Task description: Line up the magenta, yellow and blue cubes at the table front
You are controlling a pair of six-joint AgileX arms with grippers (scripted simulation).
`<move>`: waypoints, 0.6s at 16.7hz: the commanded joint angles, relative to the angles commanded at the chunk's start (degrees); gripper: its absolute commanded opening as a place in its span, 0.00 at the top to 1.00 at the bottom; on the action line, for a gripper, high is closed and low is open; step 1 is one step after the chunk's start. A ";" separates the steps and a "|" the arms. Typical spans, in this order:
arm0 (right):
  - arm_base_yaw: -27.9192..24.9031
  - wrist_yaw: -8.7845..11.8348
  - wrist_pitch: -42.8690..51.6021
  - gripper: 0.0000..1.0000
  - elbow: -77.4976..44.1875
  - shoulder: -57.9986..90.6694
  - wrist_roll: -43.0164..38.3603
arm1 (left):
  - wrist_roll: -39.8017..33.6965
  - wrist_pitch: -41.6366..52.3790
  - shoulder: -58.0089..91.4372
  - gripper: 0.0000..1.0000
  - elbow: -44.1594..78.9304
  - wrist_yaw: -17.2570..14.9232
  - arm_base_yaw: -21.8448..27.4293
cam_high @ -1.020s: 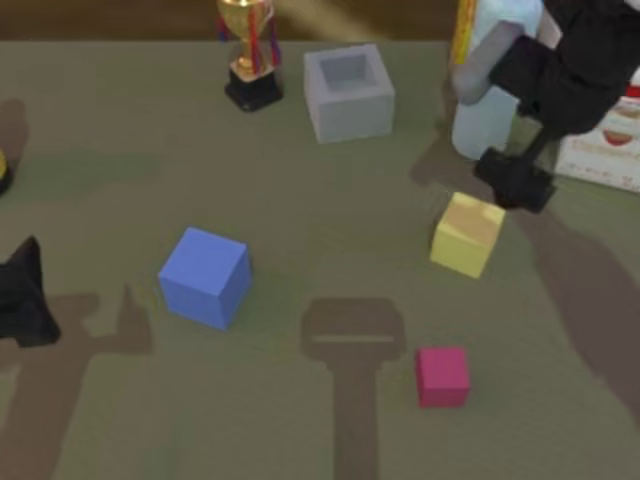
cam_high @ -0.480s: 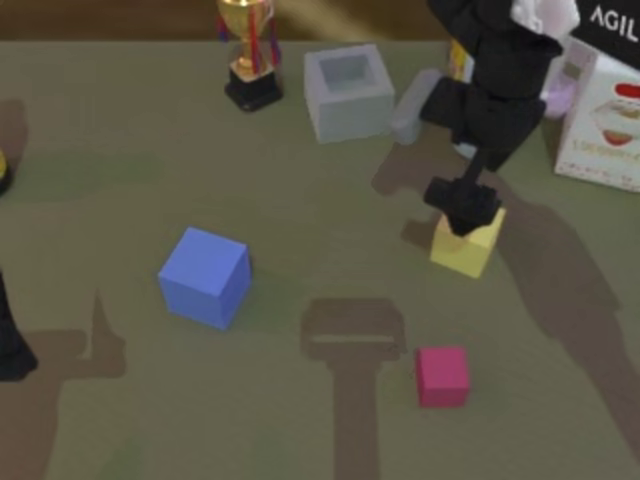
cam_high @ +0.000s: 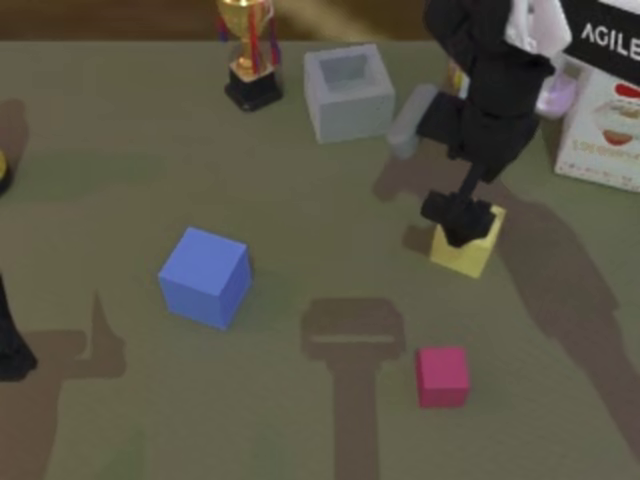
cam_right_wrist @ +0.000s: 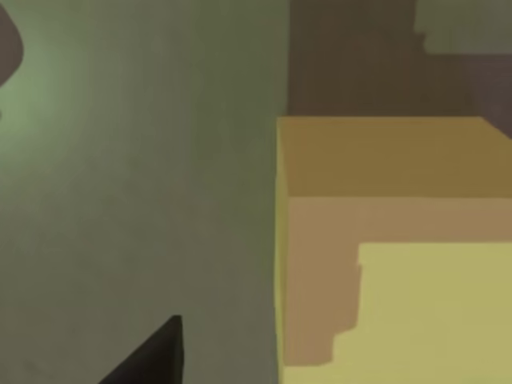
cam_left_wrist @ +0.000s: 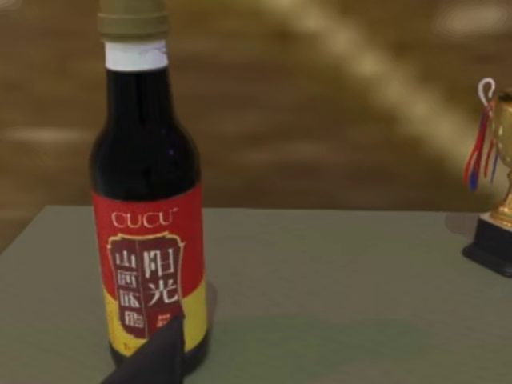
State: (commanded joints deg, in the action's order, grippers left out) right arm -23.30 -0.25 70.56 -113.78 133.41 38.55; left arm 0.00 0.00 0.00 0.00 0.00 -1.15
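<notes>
right gripper [cam_high: 458, 215] hiding yellow cube [cam_high: 470, 250] top, fingers' state unclear, left arm cropped

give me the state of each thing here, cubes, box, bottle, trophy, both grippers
pale yellow matte cube: flat on table, right gripper over its top
cornflower-blue matte cube: flat, untouched
small magenta matte cube: flat, untouched
grey hollow square box: upright, open top
dark sauce bottle: upright, capped
gold trophy: upright
left gripper: parked at left edge
</notes>
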 joint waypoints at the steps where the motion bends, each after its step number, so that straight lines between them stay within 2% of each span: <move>1: -0.03 -0.01 -2.38 0.00 1.68 0.53 -0.03 | 0.00 0.00 0.00 0.00 0.00 0.00 0.00; 5: -0.12 -0.03 -11.66 0.00 8.34 2.76 -0.17 | 0.00 0.00 0.00 0.00 0.00 0.00 0.00; 10: -0.16 -0.04 -13.33 0.00 9.79 3.35 -0.18 | 0.00 0.00 0.00 0.00 0.00 0.00 0.00</move>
State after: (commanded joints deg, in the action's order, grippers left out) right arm -23.45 -0.29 57.23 -104.00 136.76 38.36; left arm 0.00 0.00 0.00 0.00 0.00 -1.15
